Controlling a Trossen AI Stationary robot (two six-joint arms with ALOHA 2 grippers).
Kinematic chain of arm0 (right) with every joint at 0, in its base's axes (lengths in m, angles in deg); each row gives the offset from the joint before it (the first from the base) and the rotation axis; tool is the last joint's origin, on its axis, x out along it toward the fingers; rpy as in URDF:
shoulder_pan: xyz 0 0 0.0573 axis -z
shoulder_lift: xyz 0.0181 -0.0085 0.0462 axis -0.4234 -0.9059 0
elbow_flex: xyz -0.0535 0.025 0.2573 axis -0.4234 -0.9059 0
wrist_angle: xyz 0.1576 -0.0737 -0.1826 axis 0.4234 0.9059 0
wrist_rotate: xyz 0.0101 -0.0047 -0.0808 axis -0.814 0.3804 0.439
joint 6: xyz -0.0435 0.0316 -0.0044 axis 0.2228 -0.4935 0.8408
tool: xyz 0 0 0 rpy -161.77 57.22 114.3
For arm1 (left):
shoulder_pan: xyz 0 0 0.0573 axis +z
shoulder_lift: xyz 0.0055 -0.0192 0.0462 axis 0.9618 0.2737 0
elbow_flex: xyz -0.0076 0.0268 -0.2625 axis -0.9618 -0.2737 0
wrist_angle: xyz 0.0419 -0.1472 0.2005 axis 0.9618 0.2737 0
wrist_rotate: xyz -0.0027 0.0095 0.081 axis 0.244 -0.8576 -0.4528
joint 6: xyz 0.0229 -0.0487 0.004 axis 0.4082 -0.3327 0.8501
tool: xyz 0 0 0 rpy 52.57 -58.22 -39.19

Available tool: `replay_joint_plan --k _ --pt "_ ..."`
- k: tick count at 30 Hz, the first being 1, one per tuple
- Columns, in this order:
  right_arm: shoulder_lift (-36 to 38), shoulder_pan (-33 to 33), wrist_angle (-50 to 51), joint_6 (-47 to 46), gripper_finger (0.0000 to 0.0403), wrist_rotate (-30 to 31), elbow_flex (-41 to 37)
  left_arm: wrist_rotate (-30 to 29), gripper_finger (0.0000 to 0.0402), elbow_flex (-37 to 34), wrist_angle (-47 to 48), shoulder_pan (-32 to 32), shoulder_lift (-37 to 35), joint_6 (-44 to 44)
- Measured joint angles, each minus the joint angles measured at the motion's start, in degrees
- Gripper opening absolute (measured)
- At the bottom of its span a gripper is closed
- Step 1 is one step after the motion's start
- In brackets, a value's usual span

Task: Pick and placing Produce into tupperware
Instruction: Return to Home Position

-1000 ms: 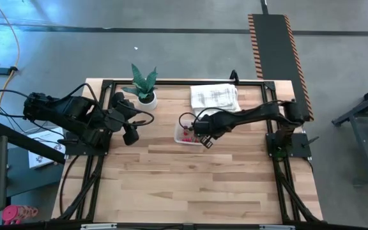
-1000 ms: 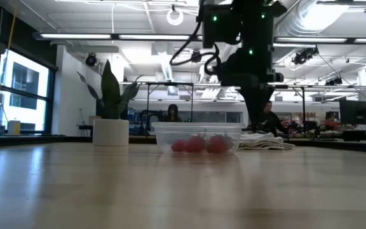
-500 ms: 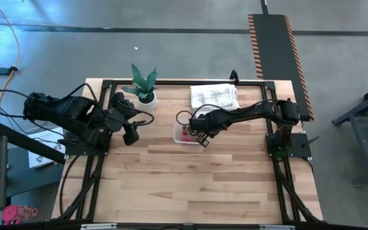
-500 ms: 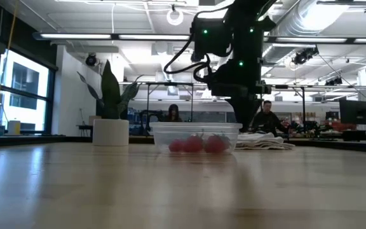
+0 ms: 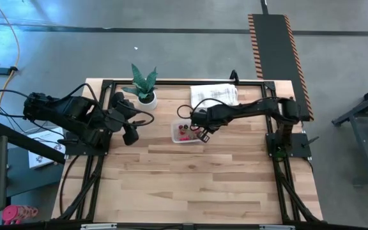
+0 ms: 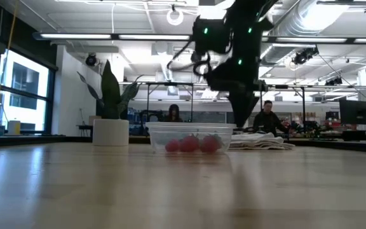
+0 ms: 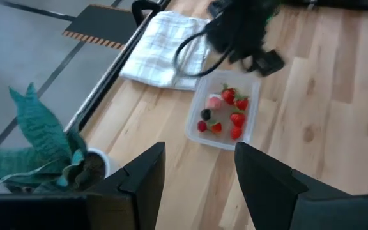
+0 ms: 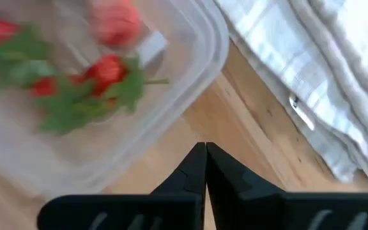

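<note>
The clear tupperware (image 5: 179, 138) sits on the table's far middle, with several red and pink berries (image 5: 184, 131) inside; the left wrist view shows them too (image 7: 230, 110). My right gripper (image 5: 203, 135) is shut and low at the tupperware's right end. In its wrist view the shut tips (image 8: 204, 150) point at bare wood just off the container's rounded corner (image 8: 200, 76). My left gripper (image 5: 131, 137) waits open near the table's left side, by the plant. My right gripper's shut fingers (image 6: 240, 117) come down from above at the tupperware's right end (image 6: 229, 135). The wrist view shows wood between the tips and the rim, so I cannot tell whether they touch it. The container rests flat on the table.
A white folded towel (image 5: 214, 96) lies at the far edge, right behind the tupperware. A potted green plant (image 5: 144, 86) stands far left of it. The near half of the wooden table (image 5: 197, 185) is bare. People sit in the room beyond (image 6: 269, 117).
My right gripper has moved toward the table's left and a little toward the far edge, staying shut and low. The tupperware has slid a short way to the left along the table, and the berries went with it.
</note>
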Motion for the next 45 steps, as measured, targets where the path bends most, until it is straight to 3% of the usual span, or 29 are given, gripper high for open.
replay_joint_plan --k 6,12,19,24,27,35,39,45 --pt "9.6 -1.9 -0.8 0.8 0.0 4.2 0.0 -2.5 0.0175 -1.4 1.1 0.0 -0.3 0.0" --pt "19.1 -1.3 -0.6 1.2 0.0 7.8 0.0 -3.8 0.0138 -6.6 -3.1 0.0 -1.3 0.0" --pt "20.2 -1.9 9.2 -4.3 0.0 9.2 0.0 -3.0 0.0094 -8.7 -4.3 0.0 -1.7 -2.2" --pt "24.0 -5.7 4.2 -1.7 0.0 10.2 0.0 -6.4 0.004 -11.9 -5.4 -0.5 -2.8 -2.9" --pt "28.7 -6.4 2.1 1.0 0.0 11.0 0.0 -7.9 0.0007 -20.0 -16.2 -1.3 -7.2 -1.0" --pt "43.6 -6.4 -3.2 10.1 0.0 10.1 -0.2 -0.5 0.0003 -50.0 -57.3 -0.5 -25.3 3.5" --pt "54.7 -6.3 -15.2 12.2 0.0 5.0 -10.8 1.1 0.0001 -61.1 -68.4 0.5 -33.9 3.4" --pt "77.6 -6.3 -39.6 6.2 0.0 1.5 -40.1 3.1 0.0 -70.6 -75.1 2.6 -45.0 3.0"
